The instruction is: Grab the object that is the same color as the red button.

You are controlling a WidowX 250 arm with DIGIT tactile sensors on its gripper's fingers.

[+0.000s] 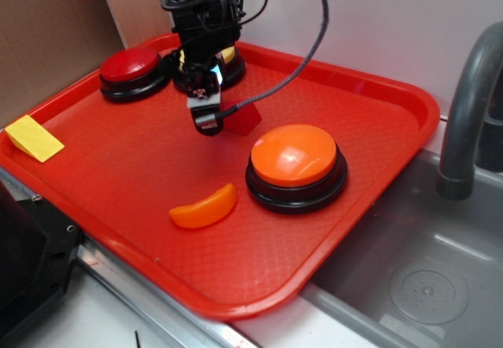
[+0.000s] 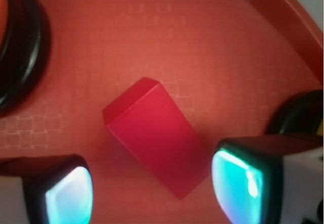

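The object, a small dark-red wedge block [image 1: 244, 120] [image 2: 154, 133], lies on the red tray [image 1: 141, 167] near its middle. My gripper [image 1: 206, 124] [image 2: 152, 193] hangs just above it, open, with the glowing pads [image 2: 238, 183] spread wide on either side of the block's near end and not touching it. The red button [image 1: 130, 67], a dark-red dome on a black base, stands at the tray's far left, behind the gripper.
A large orange-domed button [image 1: 296, 163] sits right of the block. An orange crescent piece [image 1: 204, 208] lies in front. A yellow wedge [image 1: 33, 137] rests on the tray's left rim. A yellow-domed button [image 1: 228, 61] hides behind the arm. A sink [image 1: 424, 285] and faucet [image 1: 464, 120] are at right.
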